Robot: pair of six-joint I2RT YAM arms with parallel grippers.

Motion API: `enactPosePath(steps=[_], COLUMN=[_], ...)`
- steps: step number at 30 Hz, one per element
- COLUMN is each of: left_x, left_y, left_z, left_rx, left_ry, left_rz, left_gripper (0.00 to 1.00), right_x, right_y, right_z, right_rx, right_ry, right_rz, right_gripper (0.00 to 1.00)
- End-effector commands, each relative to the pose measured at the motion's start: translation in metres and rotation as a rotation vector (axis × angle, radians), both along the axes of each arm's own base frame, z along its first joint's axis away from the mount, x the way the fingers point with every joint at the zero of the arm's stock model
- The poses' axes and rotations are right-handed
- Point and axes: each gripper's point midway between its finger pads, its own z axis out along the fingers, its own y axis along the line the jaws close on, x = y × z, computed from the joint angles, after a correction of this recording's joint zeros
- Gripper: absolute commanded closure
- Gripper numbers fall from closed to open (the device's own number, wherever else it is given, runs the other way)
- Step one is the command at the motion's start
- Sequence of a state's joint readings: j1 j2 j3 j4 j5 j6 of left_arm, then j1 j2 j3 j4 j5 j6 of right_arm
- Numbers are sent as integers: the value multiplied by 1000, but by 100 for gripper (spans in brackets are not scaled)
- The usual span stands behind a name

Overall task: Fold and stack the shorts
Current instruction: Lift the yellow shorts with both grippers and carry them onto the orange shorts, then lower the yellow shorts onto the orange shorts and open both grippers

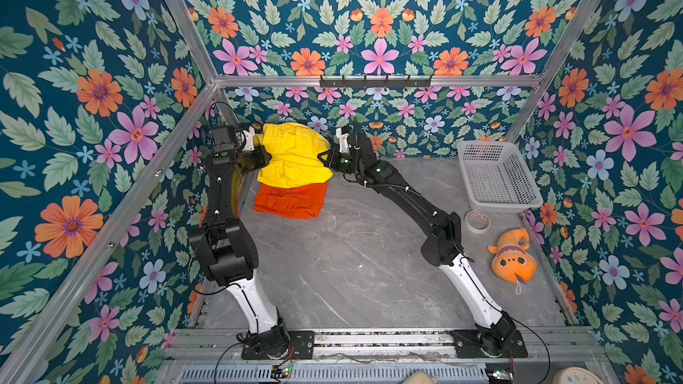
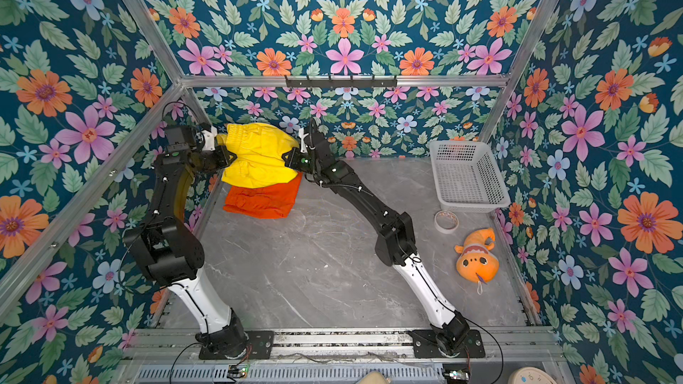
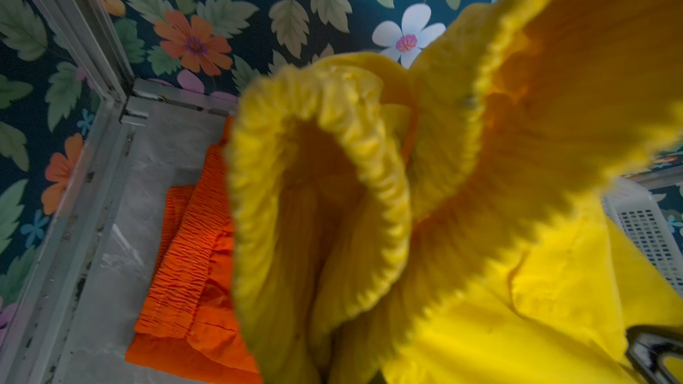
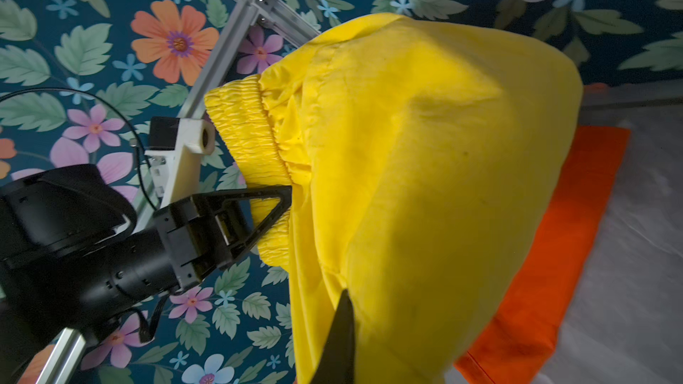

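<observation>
Yellow shorts (image 1: 295, 156): light, limp, probably slippery. Your left tool (image 1: 265, 156) pinches the waistband (image 4: 255, 131), right tool (image 1: 326, 158) the opposite edge.

Grey marble table (image 1: 351, 253) bears orange shorts (image 1: 292, 201), basket (image 1: 495, 175), plush fish (image 1: 512, 260), seemingly a tape roll (image 1: 477, 231).

Leans left arm (image 1: 221, 193) and right arm (image 1: 406, 197), elbows bent, toward the back, clamps left gripper (image 1: 267, 156) on the yellow shorts (image 1: 292, 153) at the waistband (image 4: 251, 131), pinches the opposite side in right gripper (image 1: 323, 157), holds both raised
</observation>
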State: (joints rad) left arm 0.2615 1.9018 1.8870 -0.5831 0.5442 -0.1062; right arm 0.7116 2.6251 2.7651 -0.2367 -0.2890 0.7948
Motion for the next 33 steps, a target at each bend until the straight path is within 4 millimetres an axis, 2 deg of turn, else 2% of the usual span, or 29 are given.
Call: enactPosePath(steps=[1,3,5,8,12,16,19,21,23,24,26,28,33], left_x=[19,27,34,38,39,41,41,42,44,45,44,41,27], left_y=[34,46,50,52,60,68,77,80,80,80,83,84,79], left_z=[14,9,-3,-41,-108,-160,-178,-180,-173,-165,-144,-115,-44], left_rx=[31,41,44,29,11,4,21,27,23,26,42,65,148], left_ry=[-90,-97,-95,-29,108,252,310,327,318,306,274,228,102], left_rz=[66,80,69,62,106,131,167,183,187,190,204,218,249], left_gripper=[100,100,100,100,100,98,88,78,60,52,43,37,35], right_x=[11,20,26,28,27,27,24,20,19,18,18,18,19], right_y=[7,10,14,24,32,30,31,33,33,33,31,29,26], right_z=[-5,-20,-46,-93,-152,-184,-195,-200,-202,-200,-197,-189,-171], right_rx=[35,52,55,60,60,28,27,24,23,27,20,12,14], right_ry=[-69,-89,-70,9,138,195,234,260,278,283,291,293,288], right_rz=[5,-3,-1,32,40,20,26,34,31,33,25,10,-7], right_gripper=[99,99,99,99,99,98,98,98,97,95,91,84,85])
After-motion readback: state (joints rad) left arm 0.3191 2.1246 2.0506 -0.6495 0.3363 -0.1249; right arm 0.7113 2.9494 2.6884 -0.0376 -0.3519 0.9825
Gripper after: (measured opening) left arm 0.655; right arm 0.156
